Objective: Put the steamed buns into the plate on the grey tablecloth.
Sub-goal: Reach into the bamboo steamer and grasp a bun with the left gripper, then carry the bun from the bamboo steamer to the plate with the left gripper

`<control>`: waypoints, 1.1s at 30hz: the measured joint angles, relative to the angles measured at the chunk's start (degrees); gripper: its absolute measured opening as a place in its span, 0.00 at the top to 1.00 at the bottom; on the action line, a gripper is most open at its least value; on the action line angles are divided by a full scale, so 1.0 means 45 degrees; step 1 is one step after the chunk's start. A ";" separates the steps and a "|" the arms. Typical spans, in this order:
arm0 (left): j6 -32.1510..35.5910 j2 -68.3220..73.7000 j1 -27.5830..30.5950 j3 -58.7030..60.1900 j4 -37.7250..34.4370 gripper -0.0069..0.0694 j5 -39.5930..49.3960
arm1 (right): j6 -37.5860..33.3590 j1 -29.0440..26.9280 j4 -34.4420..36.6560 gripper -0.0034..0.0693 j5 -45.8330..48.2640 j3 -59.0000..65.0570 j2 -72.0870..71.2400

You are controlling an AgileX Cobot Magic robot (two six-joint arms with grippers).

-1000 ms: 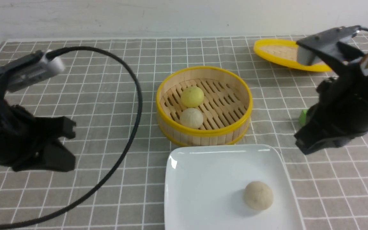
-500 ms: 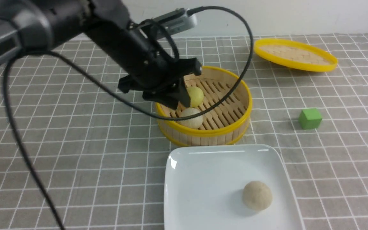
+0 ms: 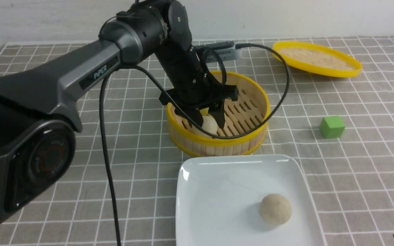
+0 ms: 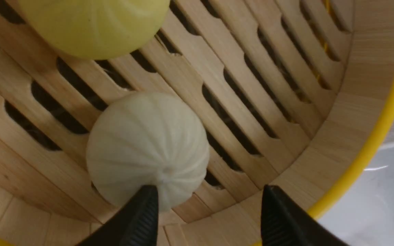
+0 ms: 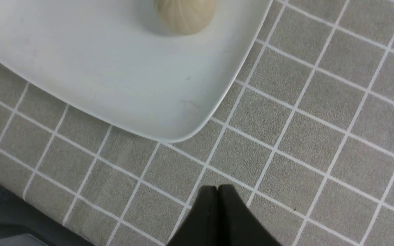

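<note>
Left gripper (image 3: 209, 123), jaws wide, over pale bun (image 4: 147, 147) in steamer (image 3: 255, 102)

Three steamed buns (image 3: 275, 209), one plate (image 3: 197, 191), one steamer (image 3: 238, 145), one lid (image 3: 316, 58), one green cube (image 3: 332, 126).

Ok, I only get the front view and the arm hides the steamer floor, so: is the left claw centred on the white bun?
Observer: No, the left claw is off-centre: one finger at the white bun's edge, the other beside it over the steamer slats.
Operator: Is the yellow bun in there?
Observer: Yes, on the slats, apart from the white one.
Operator: And the right claw?
Observer: Shut, over the grey tablecloth just off the plate's corner.
</note>
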 joint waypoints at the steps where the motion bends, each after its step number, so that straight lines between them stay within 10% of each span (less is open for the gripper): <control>1: 0.0000 0.0071 -0.0011 0.0000 0.0167 0.36 0.0000 | 0.0000 0.0000 0.0000 0.96 -0.0118 0.0000 0.0000; 7: -0.0552 0.0126 -0.0050 0.0000 0.1363 0.47 -0.0260 | 0.0000 0.0000 0.0048 0.95 -0.0279 0.0000 0.0000; 15: -0.1000 0.0313 -0.0050 -0.0083 0.1943 0.87 -0.0247 | 0.0000 0.0000 0.0154 0.95 -0.0358 0.0000 0.0000; 33: -0.0867 -0.6396 -0.1128 0.4898 0.2671 0.88 0.0850 | 0.0419 0.0000 -0.0098 0.94 0.0447 0.0000 -0.2301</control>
